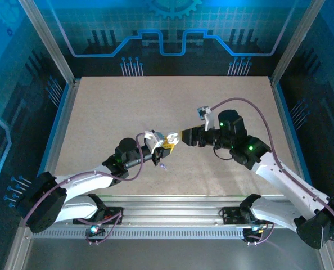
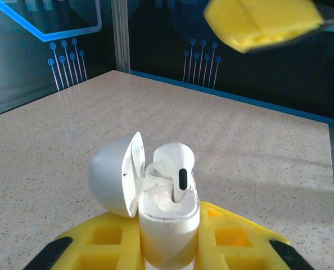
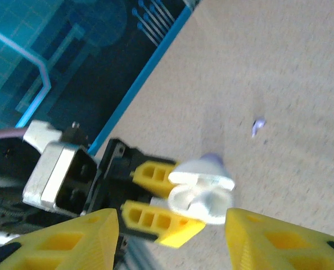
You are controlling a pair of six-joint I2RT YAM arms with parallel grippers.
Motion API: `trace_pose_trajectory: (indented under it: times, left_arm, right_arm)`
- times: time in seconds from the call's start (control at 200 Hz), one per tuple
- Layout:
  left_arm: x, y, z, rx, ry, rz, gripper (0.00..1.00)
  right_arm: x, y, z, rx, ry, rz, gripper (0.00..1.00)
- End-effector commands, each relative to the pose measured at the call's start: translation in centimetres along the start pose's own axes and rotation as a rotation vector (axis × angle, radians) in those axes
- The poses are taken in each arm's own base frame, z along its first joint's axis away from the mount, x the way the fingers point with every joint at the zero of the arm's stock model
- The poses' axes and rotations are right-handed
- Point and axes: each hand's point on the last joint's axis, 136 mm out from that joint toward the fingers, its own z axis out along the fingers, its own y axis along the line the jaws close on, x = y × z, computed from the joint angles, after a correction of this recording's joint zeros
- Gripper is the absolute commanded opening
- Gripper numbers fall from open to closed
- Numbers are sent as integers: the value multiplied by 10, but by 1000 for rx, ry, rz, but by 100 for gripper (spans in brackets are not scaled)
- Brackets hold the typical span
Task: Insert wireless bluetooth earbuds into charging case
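A white charging case (image 2: 170, 222) stands upright, pinched in the left hand (image 2: 168, 250), its lid swung open toward 12 o'clock. A white earbud (image 2: 174, 163) sits stem-down inside, its head protruding. A lavender earbud (image 1: 165, 166) lies on the tabletop (image 1: 156, 107) at the case's 6 o'clock.

Left arm (image 1: 85, 183), right arm (image 1: 285, 174): white shells, black joints, green lamps, purple cables. Claw fingers (image 3: 71, 236) yellow, with square hollows.

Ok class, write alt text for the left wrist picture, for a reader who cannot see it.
A white earbud sits partly in an open white case, lid swung left, gripped by the yellow left claw above a speckled table. A blurred yellow finger hangs top right.
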Motion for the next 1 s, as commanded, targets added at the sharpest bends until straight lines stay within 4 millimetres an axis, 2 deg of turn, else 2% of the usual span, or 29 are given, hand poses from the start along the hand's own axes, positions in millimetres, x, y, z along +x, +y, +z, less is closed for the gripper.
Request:
trace_pose_trajectory:
  times: [0.0, 0.17, 0.415, 0.995]
  left_arm:
    - [-27, -3, 0, 6, -67, 42, 20]
    - [-29, -5, 0, 15, -75, 40, 20]
    - [-34, -6, -2, 12, -87, 47, 20]
    - [-36, -7, 0, 20, -98, 47, 20]
  right_arm:
    - [13, 5, -3, 15, 29, 148, 52]
    - [23, 1, 8, 31, 56, 216, 50]
    - [24, 2, 24, 16, 79, 236, 50]
    - [23, 4, 42, -18, 98, 245, 49]
